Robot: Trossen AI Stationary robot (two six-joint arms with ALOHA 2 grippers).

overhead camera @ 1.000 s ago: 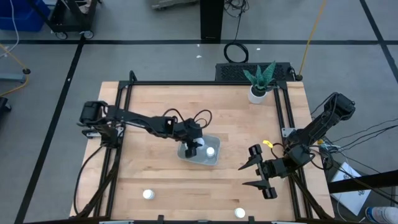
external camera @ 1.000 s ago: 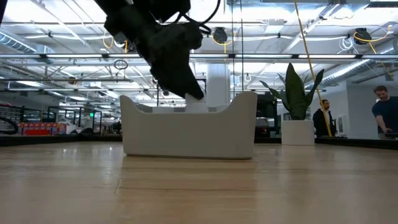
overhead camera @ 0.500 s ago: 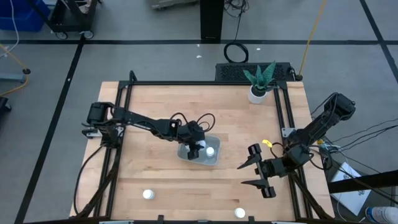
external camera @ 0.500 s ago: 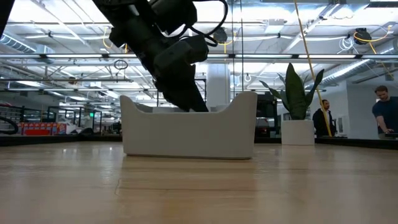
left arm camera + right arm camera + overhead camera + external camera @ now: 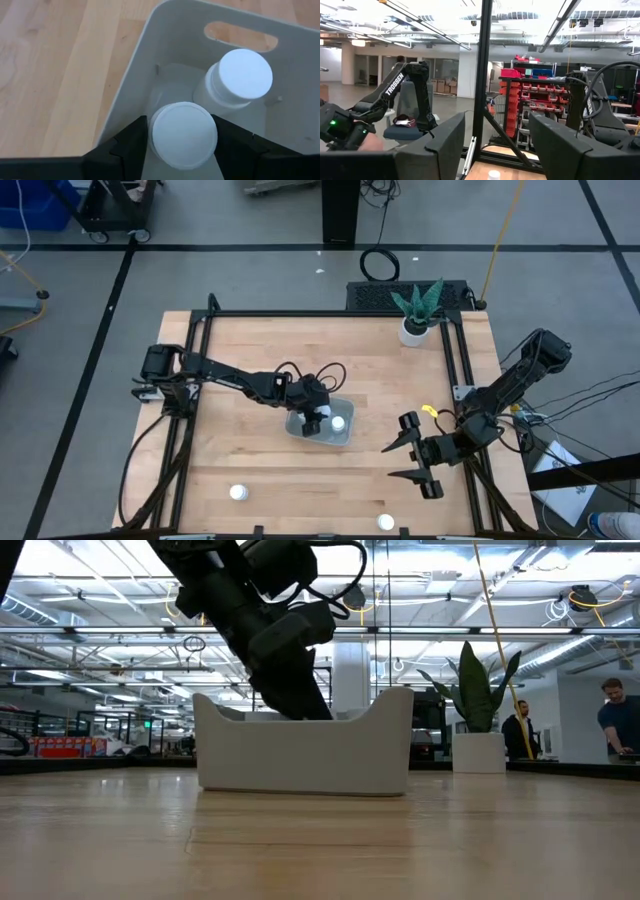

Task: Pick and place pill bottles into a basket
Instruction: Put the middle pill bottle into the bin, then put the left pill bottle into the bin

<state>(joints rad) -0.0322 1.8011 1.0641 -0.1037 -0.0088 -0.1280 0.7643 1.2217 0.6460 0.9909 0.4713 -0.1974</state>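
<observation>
Released pill bottle (image 5: pixel 183 134): white, cap toward my left wrist camera, between the two opened fingers of the left claw (image 5: pixel 182 137) and lowered inside the basket (image 5: pixel 150 45). I judge it has just been let go because the fingers have opened around it inside the basket.

Second bottle (image 5: pixel 239 77): already in the basket, just beside the released one, near the wall with the handle slot. I have released my bottle on the free side, so the two do not knock.

Basket, high view (image 5: pixel 298 425): mid-worktop, left claw (image 5: pixel 316 420) reaching down into it.

Loose bottles: one (image 5: pixel 238 492) near the front edge on the left side, one (image 5: pixel 386 522) at the front toward the right. Both well apart from the basket, still to collect.

Right claw (image 5: pixel 412 459): parked near the worktop's right edge, fingers spread wide, holding nothing; I read it as waiting.

Plant pot (image 5: pixel 413 330): far right corner, out of the way.
</observation>
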